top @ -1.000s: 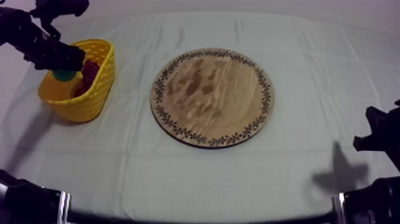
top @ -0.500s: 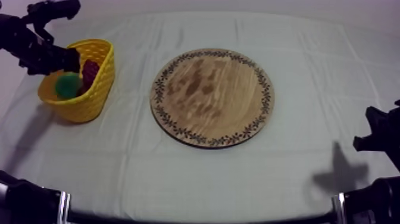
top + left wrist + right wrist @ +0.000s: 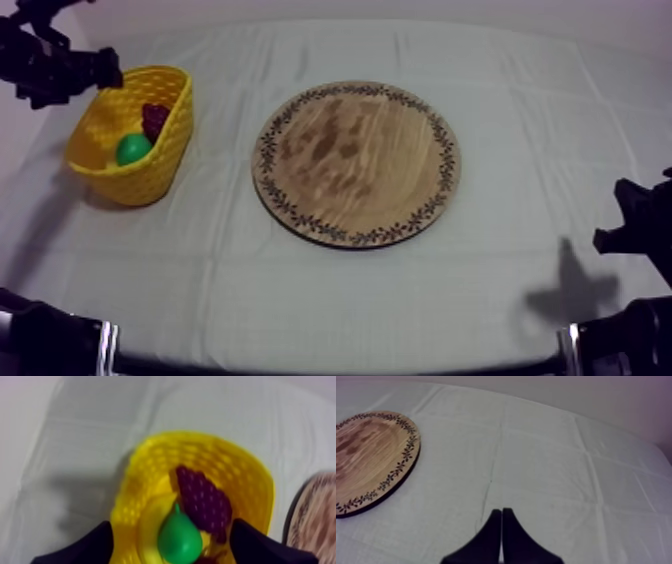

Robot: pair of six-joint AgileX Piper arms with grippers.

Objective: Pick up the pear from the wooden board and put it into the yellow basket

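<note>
Left claw (image 3: 100,72), opened wide and emptied, has been lifted clear of the yellow basket (image 3: 150,175), where the released pear (image 3: 132,149) is now seen resting beside the grapes (image 3: 155,118), so the task is judged done.

The pear (image 3: 179,538) is bright green and plain. It lies against a pale yellow banana (image 3: 149,526) and a dark purple bunch of grapes (image 3: 202,501) with a beaded surface. The basket (image 3: 160,165) at the far left is strong yellow, its wall covered in a regular woven lattice of small dots. The round board (image 3: 355,165) is light brown wood with darker brown grain blotches, and its rim carries a dark ring of small leaf sprigs. The tabletop's cloth (image 3: 420,300) is grey-white, crossed by faint fold lines. The left tool (image 3: 105,72) and right tool (image 3: 501,526) are black.
</note>
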